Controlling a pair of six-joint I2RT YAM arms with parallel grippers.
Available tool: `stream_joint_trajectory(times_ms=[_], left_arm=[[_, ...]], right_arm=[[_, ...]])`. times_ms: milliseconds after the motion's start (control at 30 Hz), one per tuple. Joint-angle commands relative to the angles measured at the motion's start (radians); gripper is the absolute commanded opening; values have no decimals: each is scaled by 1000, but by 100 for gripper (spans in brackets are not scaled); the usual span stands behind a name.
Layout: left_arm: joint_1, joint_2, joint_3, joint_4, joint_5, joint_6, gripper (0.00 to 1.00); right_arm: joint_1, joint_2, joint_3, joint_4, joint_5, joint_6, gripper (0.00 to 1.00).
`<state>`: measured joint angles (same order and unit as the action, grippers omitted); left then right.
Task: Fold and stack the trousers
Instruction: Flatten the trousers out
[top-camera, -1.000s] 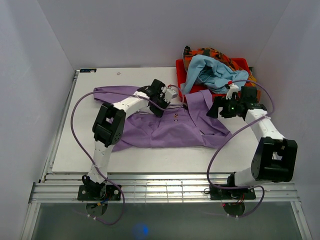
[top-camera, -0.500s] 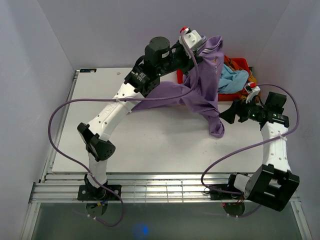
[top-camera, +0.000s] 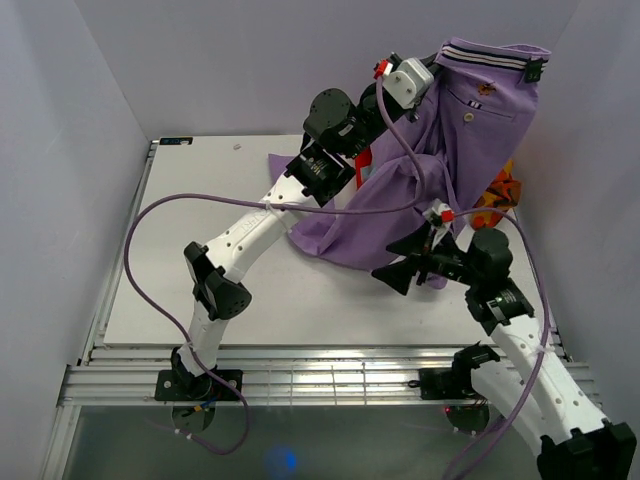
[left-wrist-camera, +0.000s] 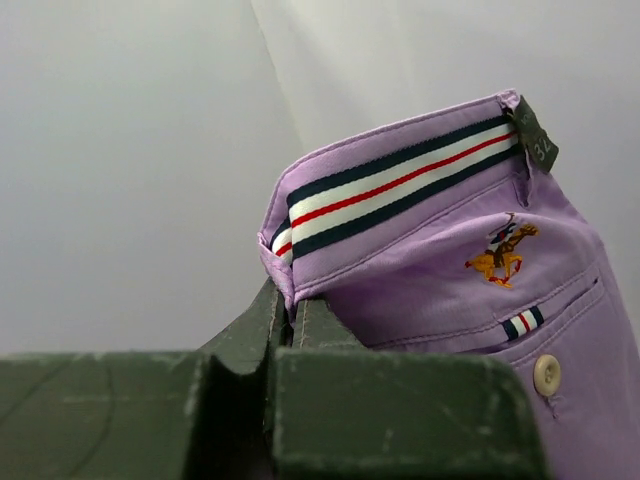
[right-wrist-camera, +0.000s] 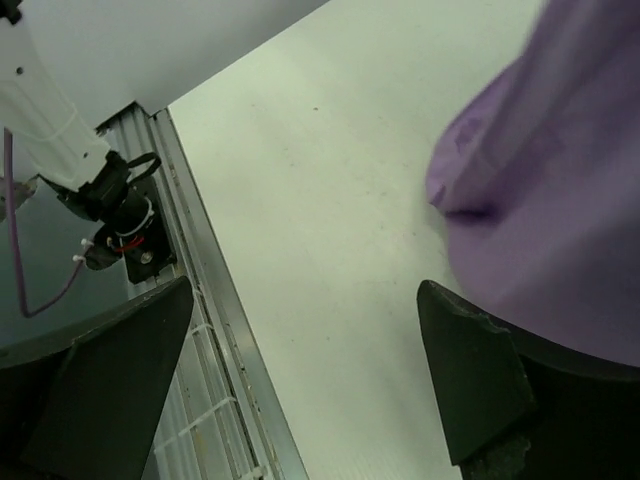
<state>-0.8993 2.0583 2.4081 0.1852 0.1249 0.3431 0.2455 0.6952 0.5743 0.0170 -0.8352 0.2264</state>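
My right gripper (top-camera: 398, 258) is held well above the table (top-camera: 181, 289), fingers spread wide and empty, just beside the lower folds of the trousers (top-camera: 480, 120). Farther back and high up, my left gripper (left-wrist-camera: 290, 320) is pinched tight on a corner of their striped waistband. The purple cloth drapes from there down to the tabletop.
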Motion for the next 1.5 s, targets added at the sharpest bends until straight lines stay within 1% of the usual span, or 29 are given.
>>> stream_joint_trajectory(times_ms=[0, 33, 67, 100, 133, 167, 200, 233, 267, 300, 367, 400, 467, 500, 633, 700, 733, 767, 867, 967, 1000, 1033, 1100, 1167, 1200, 1267, 1300, 1400, 1467], left_arm=[[3, -41, 31, 178, -111, 118, 0], [3, -47, 16, 187, -110, 134, 0], [3, -64, -16, 207, -110, 138, 0], [3, -72, -26, 215, -141, 142, 0], [3, -75, -29, 221, -145, 145, 0], [3, -76, -20, 224, -151, 154, 0], [3, -78, -15, 229, -160, 158, 0], [3, -79, -9, 229, -181, 165, 0], [3, -82, -10, 229, -186, 172, 0], [3, -98, -18, 229, -189, 172, 0], [3, -118, -41, 229, -191, 166, 0], [3, -139, -67, 229, -192, 162, 0], [3, -156, -87, 231, -205, 155, 0], [3, -173, -102, 232, -206, 154, 0], [3, -222, -136, 232, -209, 154, 0], [3, -246, -152, 232, -220, 165, 0], [3, -271, -162, 231, -228, 180, 0], [7, -283, -167, 229, -238, 186, 0], [22, -351, -213, 223, -269, 212, 0], [49, -424, -280, 224, -292, 229, 0], [56, -444, -297, 224, -301, 238, 0], [66, -463, -316, 229, -317, 244, 0], [77, -522, -384, 237, -330, 267, 0], [97, -564, -440, 257, -346, 284, 0], [106, -601, -489, 258, -349, 295, 0], [135, -633, -533, 254, -363, 297, 0], [143, -650, -585, 250, -366, 295, 0], [169, -722, -677, 244, -375, 301, 0], [197, -773, -768, 241, -383, 295, 0]], right_arm=[[239, 71, 12, 204, 328, 10, 99], [385, 98, 21, 210, 390, -81, 98], [464, 125, 44, 215, 469, -128, 94], [521, 186, 50, 228, 613, -174, 92], [585, 217, 44, 269, 643, -243, 88], [619, 249, 50, 323, 691, -296, 87], [650, 327, 58, 337, 811, -349, 86], [685, 366, 62, 354, 835, -395, 85], [702, 404, 76, 392, 931, -504, 85], [721, 490, 85, 421, 977, -556, 85], [745, 587, 136, 448, 1057, -658, 85], [752, 686, 207, 465, 1085, -682, 85], [753, 788, 287, 485, 1151, -737, 86], [753, 882, 361, 510, 1163, -763, 86], [742, 1110, 507, 567, 1272, -872, 86], [724, 1179, 497, 627, 1282, -936, 84], [718, 1194, 465, 662, 1280, -1010, 82], [707, 1202, 446, 667, 1286, -1036, 81], [646, 1169, 342, 631, 1275, -1094, 77], [542, 1106, 224, 597, 1306, -1167, 75], [478, 1062, 196, 584, 1314, -1180, 75], [444, 1032, 168, 569, 1323, -1193, 74], [344, 919, 95, 508, 1318, -1213, 74], [287, 819, 50, 462, 1290, -1231, 74], [238, 717, 17, 413, 1280, -1251, 74], [187, 621, 9, 347, 1253, -1260, 75], [132, 543, 30, 265, 1239, -1257, 75], [46, 425, 87, 151, 1185, -1248, 76], [-38, 376, 134, 62, 1142, -1247, 77]])
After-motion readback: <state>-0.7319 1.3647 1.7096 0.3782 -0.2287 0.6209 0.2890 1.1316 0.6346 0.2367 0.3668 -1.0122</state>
